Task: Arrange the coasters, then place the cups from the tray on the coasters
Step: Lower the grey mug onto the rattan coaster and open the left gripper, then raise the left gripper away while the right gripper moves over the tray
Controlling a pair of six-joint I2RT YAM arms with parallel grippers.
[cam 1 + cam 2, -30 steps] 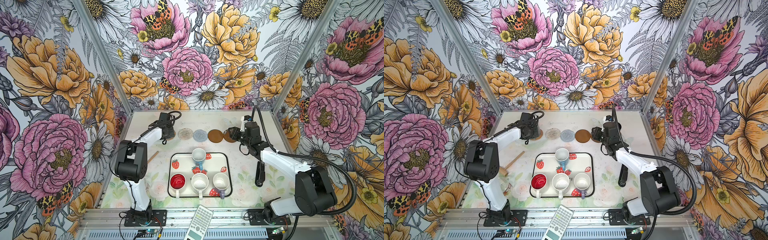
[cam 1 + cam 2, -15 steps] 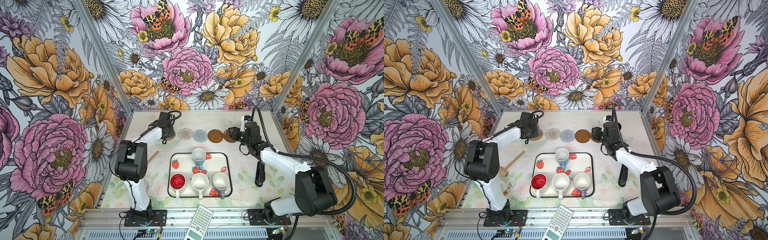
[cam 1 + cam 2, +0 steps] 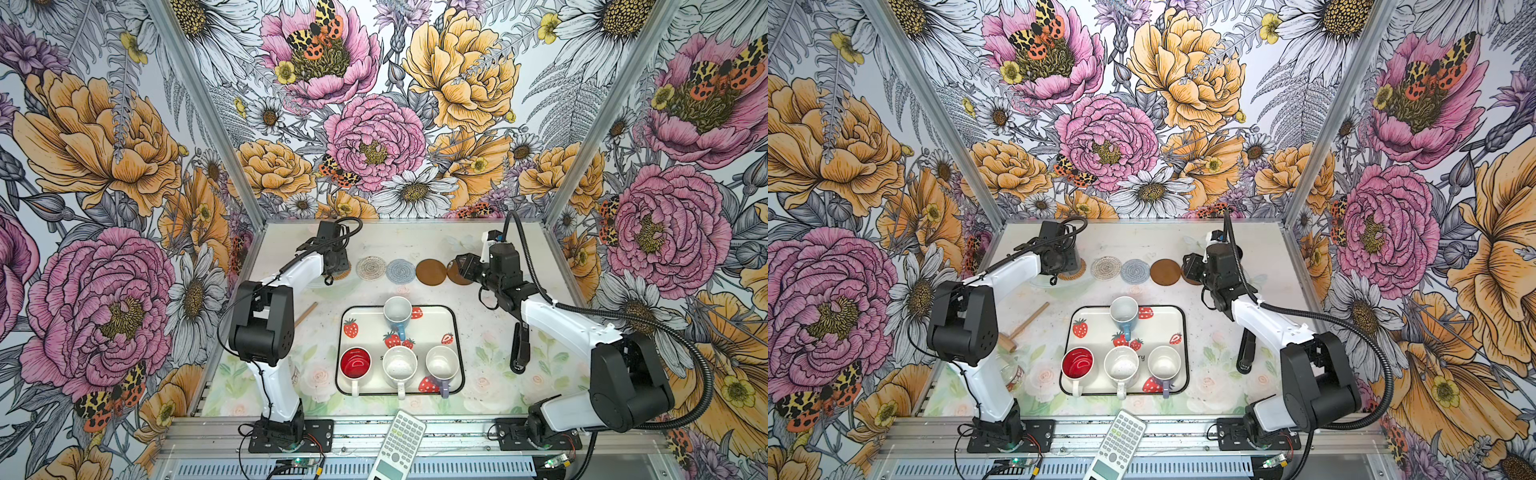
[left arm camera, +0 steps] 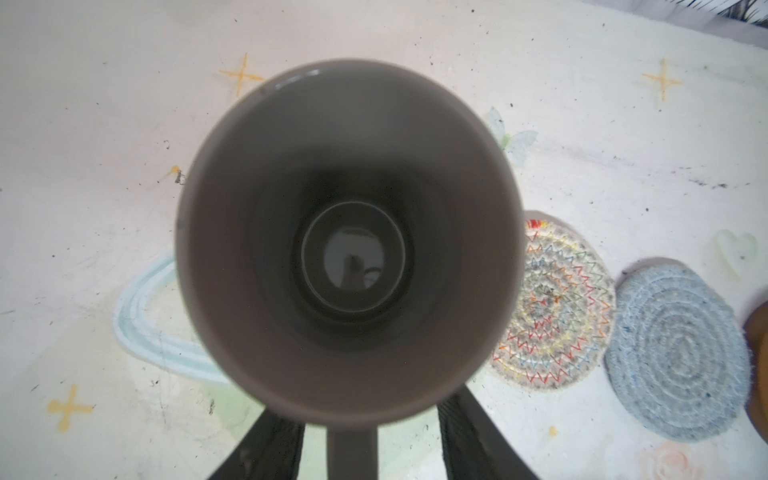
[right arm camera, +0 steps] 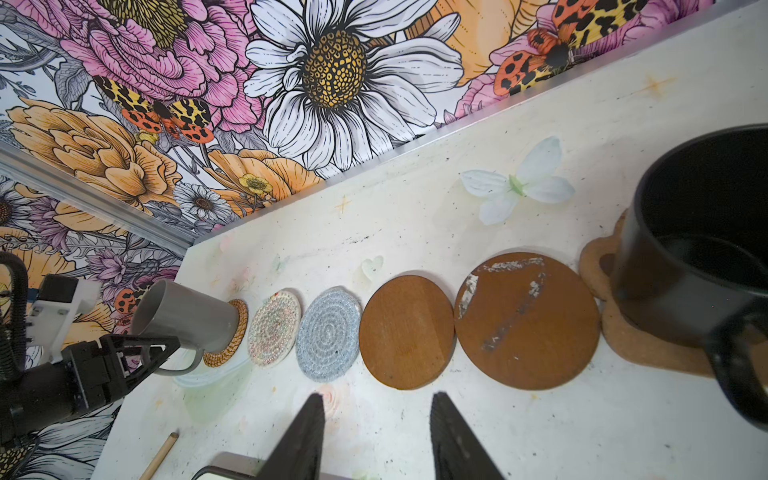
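Nearby, mallet (image 3: 1025, 326) lies beside tray (image 3: 1096, 318).

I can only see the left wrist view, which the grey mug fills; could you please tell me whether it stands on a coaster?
Observer: Yes. In the right wrist view the grey mug rests its base on the tan woven coaster at one end of the row.
Operator: Thank you. Where is the black mug?
Observer: The black mug sits on the paw-shaped coaster at the other end of the row.
Operator: And how many mugs are on the tray?
Observer: Four stand on the tray in both top views: the light blue mug, the red-lined mug, the speckled mug and the lavender mug.
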